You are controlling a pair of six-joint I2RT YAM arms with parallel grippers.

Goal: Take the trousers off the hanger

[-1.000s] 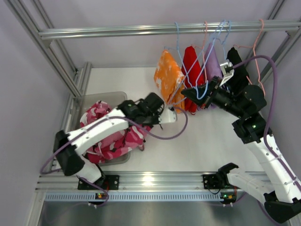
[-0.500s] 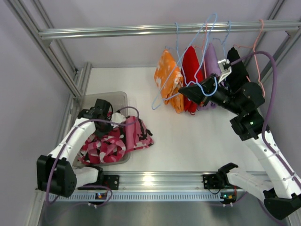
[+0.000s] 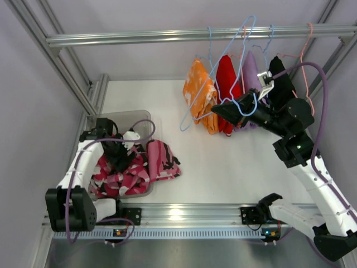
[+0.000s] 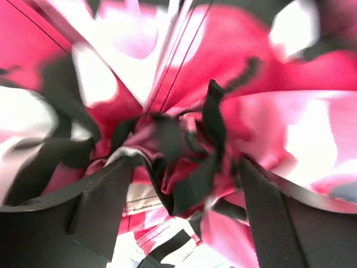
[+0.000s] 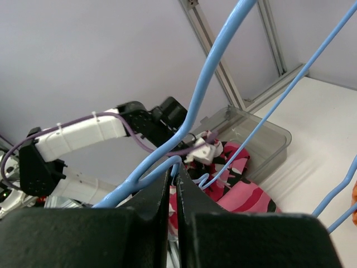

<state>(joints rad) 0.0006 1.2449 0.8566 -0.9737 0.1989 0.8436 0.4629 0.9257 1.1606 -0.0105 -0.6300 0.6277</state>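
The pink-white-black camouflage trousers [image 3: 158, 162] lie off the hanger, heaped in and over the edge of a clear bin [image 3: 142, 115]. My left gripper [image 3: 114, 151] hovers low over that heap. In the left wrist view its fingers [image 4: 106, 201] stand wide apart, with the trousers [image 4: 312, 139] loose below the left gripper [image 4: 187, 206]. My right gripper [image 3: 218, 110] is shut on the bare blue hanger [image 3: 249, 106], holding it tilted below the rail. The right wrist view shows the hanger wire [image 5: 195, 106] pinched at the right gripper's [image 5: 174, 173] tips. Orange trousers [image 3: 199, 92] hang from the rail.
Red [image 3: 226, 84], purple [image 3: 252, 75] and black [image 3: 281, 84] garments hang on hangers from the metal rail [image 3: 139, 38], close to my right arm. A pink wire hanger [image 3: 304, 61] hangs at the far right. Frame posts stand along the left side.
My left arm swung back from the table's middle to the bin with the pink trousers, and its jaws opened over the heap. The right gripper kept hold of the blue hanger, still bare.
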